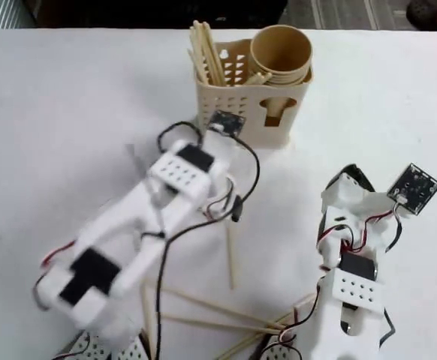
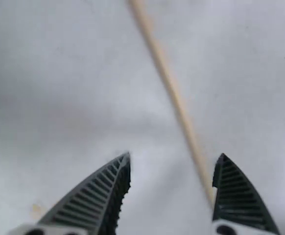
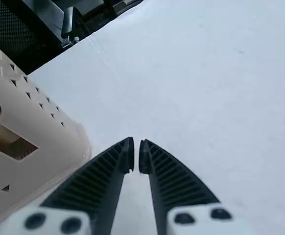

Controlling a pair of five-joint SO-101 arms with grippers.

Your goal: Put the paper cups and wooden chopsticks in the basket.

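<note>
The beige basket (image 1: 237, 105) stands at the back of the table with stacked paper cups (image 1: 281, 51) and several wooden chopsticks (image 1: 206, 51) upright in it. One loose chopstick (image 1: 230, 255) lies in front of the basket, and in the left wrist view this chopstick (image 2: 171, 88) runs between the fingers of my open left gripper (image 2: 176, 157), close to one fingertip (image 2: 224, 169). My right gripper (image 3: 135, 143) is shut on nothing, low over bare table beside the basket (image 3: 30, 147).
Several more chopsticks (image 1: 211, 313) lie crossed near the front edge between the two arm bases. The left arm (image 1: 140, 221) slants across the middle of the table, and the right arm (image 1: 351, 277) stands at the front right. The table is white.
</note>
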